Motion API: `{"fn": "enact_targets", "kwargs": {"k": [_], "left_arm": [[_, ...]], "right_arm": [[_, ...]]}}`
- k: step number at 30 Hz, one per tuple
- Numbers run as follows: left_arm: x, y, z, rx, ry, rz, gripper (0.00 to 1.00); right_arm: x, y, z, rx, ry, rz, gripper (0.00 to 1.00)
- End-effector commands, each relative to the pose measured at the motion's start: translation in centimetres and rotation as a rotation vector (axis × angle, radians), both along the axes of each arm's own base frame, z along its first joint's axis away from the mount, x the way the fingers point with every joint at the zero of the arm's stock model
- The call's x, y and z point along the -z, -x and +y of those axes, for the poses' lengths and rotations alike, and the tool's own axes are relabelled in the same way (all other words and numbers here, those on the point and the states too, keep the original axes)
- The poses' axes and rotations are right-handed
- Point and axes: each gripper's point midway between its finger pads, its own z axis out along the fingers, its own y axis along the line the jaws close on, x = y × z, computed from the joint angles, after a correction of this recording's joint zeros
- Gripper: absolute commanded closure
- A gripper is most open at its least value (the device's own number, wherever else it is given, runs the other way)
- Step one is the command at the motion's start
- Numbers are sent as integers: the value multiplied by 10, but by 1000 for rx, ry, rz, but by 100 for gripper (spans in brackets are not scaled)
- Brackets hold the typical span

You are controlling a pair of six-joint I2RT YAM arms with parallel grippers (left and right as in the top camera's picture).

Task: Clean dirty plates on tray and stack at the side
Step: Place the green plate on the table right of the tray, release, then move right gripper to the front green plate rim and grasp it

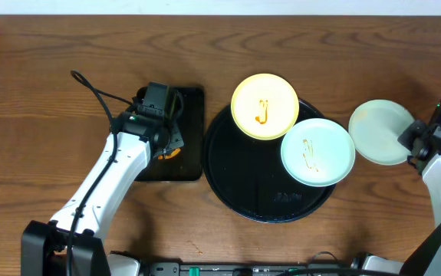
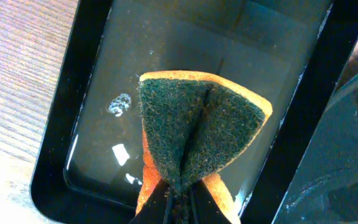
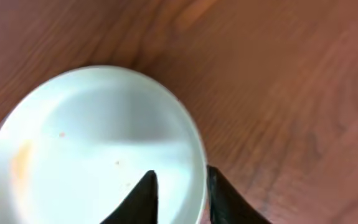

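The round black tray (image 1: 235,172) holds a pale yellow plate (image 1: 264,106) with an orange-brown squiggle, overhanging its far rim. It also holds a pale blue-green plate (image 1: 317,151) with a squiggle at its right. A second blue-green plate (image 1: 380,132) lies on the table right of the tray. It also shows in the right wrist view (image 3: 91,143) with only a faint orange smear. My right gripper (image 1: 412,139) (image 3: 180,177) straddles its right rim, partly open. My left gripper (image 1: 166,142) (image 2: 179,193) is shut on a folded orange sponge (image 2: 197,124) with a green scouring face.
A smaller rectangular black tray (image 1: 193,100) (image 2: 73,93) sits left of the round tray, with shallow liquid and a few bubbles in it. The sponge hangs over it. The round tray's rim (image 2: 347,155) lies close on its right. Bare wood surrounds the rest.
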Motion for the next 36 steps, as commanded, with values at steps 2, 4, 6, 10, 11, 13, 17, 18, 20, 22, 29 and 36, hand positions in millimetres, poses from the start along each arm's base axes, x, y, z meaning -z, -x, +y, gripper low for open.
{"fn": "enact_targets", "kwargs": {"k": [2, 4, 6, 10, 11, 13, 17, 18, 20, 22, 29, 36], "left_arm": [[2, 2, 4, 4, -20, 4, 92], [2, 2, 4, 4, -20, 4, 93], [2, 2, 4, 4, -20, 4, 92], [2, 2, 4, 4, -20, 4, 92], [2, 2, 4, 4, -20, 4, 92], [2, 2, 4, 4, -20, 4, 92], [2, 2, 4, 4, -20, 4, 92], [2, 2, 4, 4, -20, 4, 92], [2, 2, 4, 4, -20, 4, 92], [2, 2, 4, 4, -20, 4, 92], [2, 2, 4, 4, -20, 4, 92], [2, 2, 4, 4, -20, 4, 92]], "right_arm": [[-5, -24, 44, -245, -171, -80, 68], [-5, -28, 71, -378, -263, -102, 63], [-2, -22, 92, -444, -351, -90, 60], [13, 1, 111, -445, -426, 22, 61], [16, 5, 114, -445, -432, 45, 61], [21, 11, 118, -447, -434, 78, 60], [28, 16, 134, -486, -446, 110, 57], [29, 17, 139, -499, -448, 117, 57], [33, 19, 147, -521, -451, 130, 57], [37, 21, 154, -540, -449, 145, 57], [52, 34, 167, -570, -433, 201, 65], [54, 37, 177, -594, -441, 219, 89]]}}
